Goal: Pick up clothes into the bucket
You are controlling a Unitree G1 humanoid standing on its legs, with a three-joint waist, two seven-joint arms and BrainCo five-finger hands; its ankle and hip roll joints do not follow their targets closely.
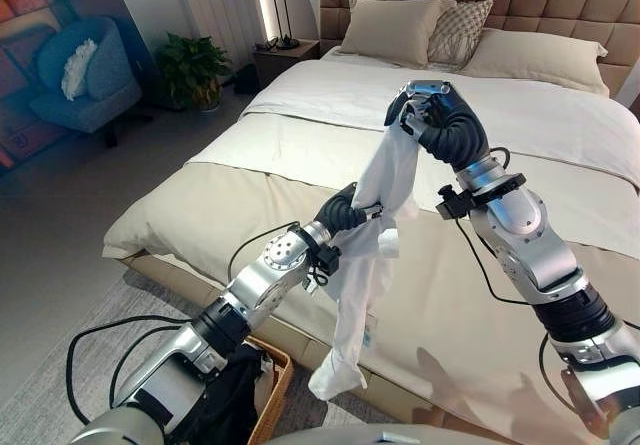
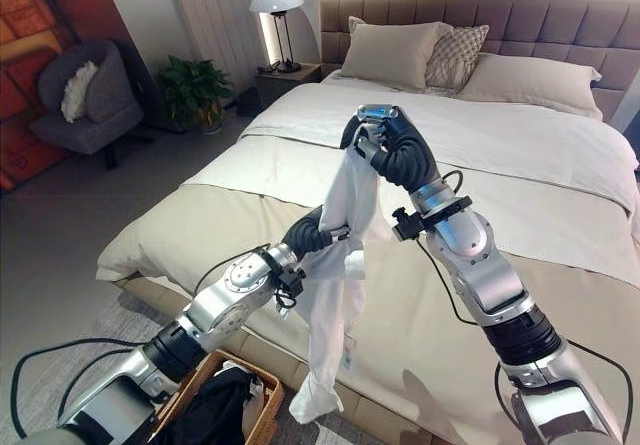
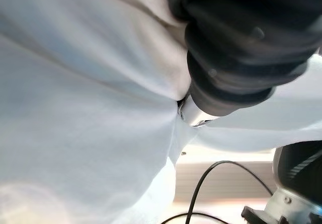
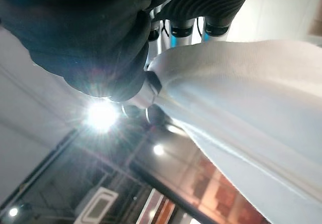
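White garment (image 1: 375,235) hanging in the middle of the frame, above the near edge of the bed (image 1: 230,205), stretched long and limp with its lower end dangling toward the bottom centre. Top end bunched in the right hand (image 1: 432,115), raised high at centre, fingers curled round the cloth and pinching it tight. Midway down, gripped by the left hand (image 1: 352,212) just below and to the left of the right one, fingers closed into the fabric there; same clamp seen from the left wrist, cloth (image 3: 85,108) pressed against the dark cover. From the right wrist, cloth (image 4: 241,98) spilling out from between the curled fingers. Wicker basket (image 2: 268,405) at the bottom left of the frame, on the floor beside the bed, below and left of the garment's hanging end, already holding dark clothing (image 2: 215,410). Garment not touching the basket. Pillows (image 1: 395,27) against the headboard at upper right, lamp (image 1: 277,0) on a nightstand at top centre, potted plant (image 1: 190,68) and blue-grey armchair (image 1: 85,80) at upper left.
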